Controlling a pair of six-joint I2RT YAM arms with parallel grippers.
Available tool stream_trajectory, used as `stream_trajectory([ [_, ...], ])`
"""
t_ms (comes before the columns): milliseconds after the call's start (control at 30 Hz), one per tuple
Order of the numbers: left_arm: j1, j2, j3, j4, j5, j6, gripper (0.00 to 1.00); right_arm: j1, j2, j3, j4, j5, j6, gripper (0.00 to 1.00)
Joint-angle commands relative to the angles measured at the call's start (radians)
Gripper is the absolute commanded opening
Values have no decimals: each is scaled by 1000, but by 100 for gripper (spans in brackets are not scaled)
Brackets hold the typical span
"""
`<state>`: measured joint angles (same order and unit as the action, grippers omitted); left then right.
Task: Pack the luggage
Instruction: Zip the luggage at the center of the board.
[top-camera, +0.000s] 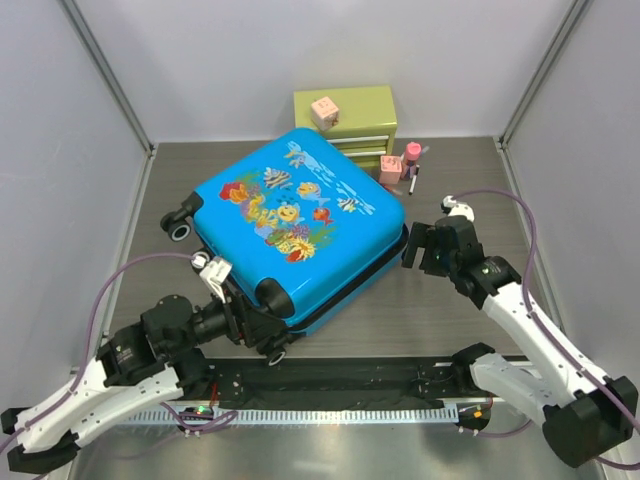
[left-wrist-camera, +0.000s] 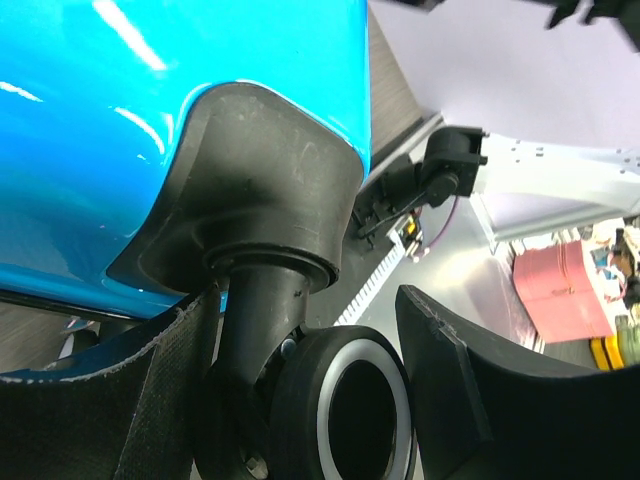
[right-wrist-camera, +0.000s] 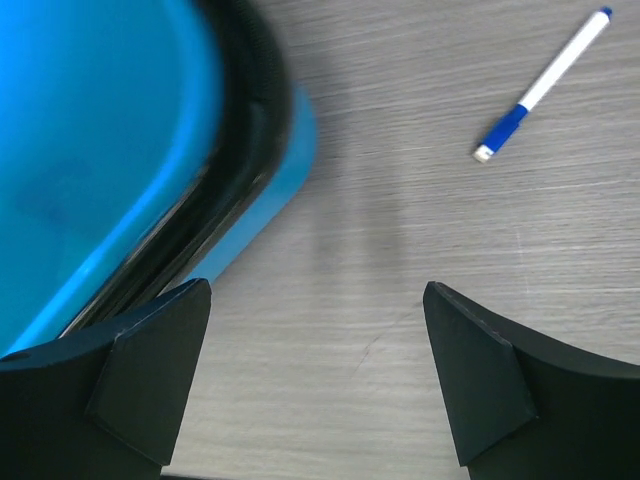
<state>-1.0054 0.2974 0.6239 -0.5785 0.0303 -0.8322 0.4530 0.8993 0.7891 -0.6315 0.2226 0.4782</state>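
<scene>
The luggage (top-camera: 300, 225), a bright blue hard-shell suitcase with a fish-and-coral print, lies flat and closed in the middle of the table. My left gripper (top-camera: 262, 335) is at its near corner. In the left wrist view the gripper (left-wrist-camera: 305, 300) straddles a black caster wheel (left-wrist-camera: 340, 415), with both pads against the wheel and its stem. My right gripper (top-camera: 418, 248) is open and empty beside the suitcase's right edge. In the right wrist view the gripper (right-wrist-camera: 318, 290) is over bare table, its left finger (right-wrist-camera: 150, 360) next to the suitcase's zip seam (right-wrist-camera: 230, 190).
A green drawer chest (top-camera: 350, 118) stands behind the suitcase with a pink cube (top-camera: 323, 110) on top. A pink bottle (top-camera: 411, 155), a pink block (top-camera: 391, 170) and a blue-and-white pen (right-wrist-camera: 540, 90) lie to its right. A black rail (top-camera: 340, 380) runs along the near edge.
</scene>
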Motion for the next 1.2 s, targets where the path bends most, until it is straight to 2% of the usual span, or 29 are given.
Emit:
stream_trajectory([
  [0,4,-83,20,292,-66,-24,0,-170,44,-45,157,-207,-59,93],
  [133,4,-34,0,313,-44,-21,0,-312,81,-50,228,-386,-53,94],
  [333,4,40,34,321,-41,22,0,-500,237,-8,381,-520,5,93],
  [533,4,6,20,278,-50,16,0,-501,459,76,510,-621,19,86],
  [633,4,-21,-12,276,-47,-8,0,-488,495,82,575,-652,28,85],
  [800,4,-57,-52,376,-33,-48,0,-453,572,108,584,-641,5,85],
  [1167,4,5,-33,465,-33,-44,0,-312,610,32,608,-602,-13,84],
])
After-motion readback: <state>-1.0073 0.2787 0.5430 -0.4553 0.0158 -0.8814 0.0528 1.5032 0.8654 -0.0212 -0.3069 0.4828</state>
